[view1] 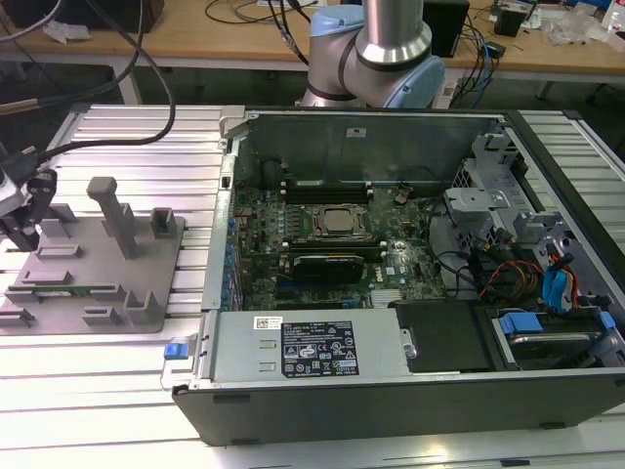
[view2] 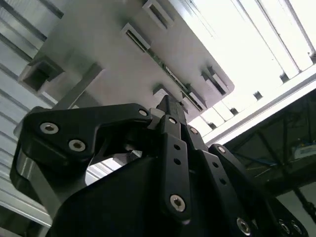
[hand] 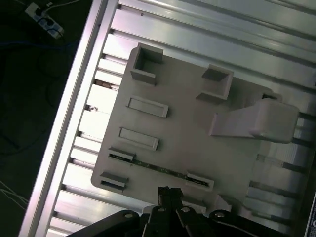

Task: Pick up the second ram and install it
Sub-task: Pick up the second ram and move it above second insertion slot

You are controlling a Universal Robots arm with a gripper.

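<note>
The second ram (hand: pixel 159 169) is a thin green stick standing on edge in a slot of the grey fixture tray (hand: pixel 187 128), held between two end brackets. In the exterior view the ram (view1: pixel 70 288) lies near the tray's (view1: pixel 98 269) front edge. In the second wrist view the ram (view2: pixel 168 71) runs as a narrow line across the tray (view2: pixel 98 54). My gripper (hand: pixel 168 191) hovers above the tray's edge, close to the ram and apart from it, with its black fingers together and nothing between them. The gripper (view1: pixel 21 233) hangs at the exterior view's far left. Its fingertips (view2: pixel 165 103) meet in a point.
An open computer case (view1: pixel 410 391) fills the exterior view's right half, with the motherboard (view1: pixel 332 244) and a silver processor (view1: pixel 339 223) inside. A tall grey post (view1: pixel 115 210) rises from the tray. Ribbed aluminium table (view1: pixel 117 147) lies beneath. Cables (view1: pixel 146 59) hang at the back left.
</note>
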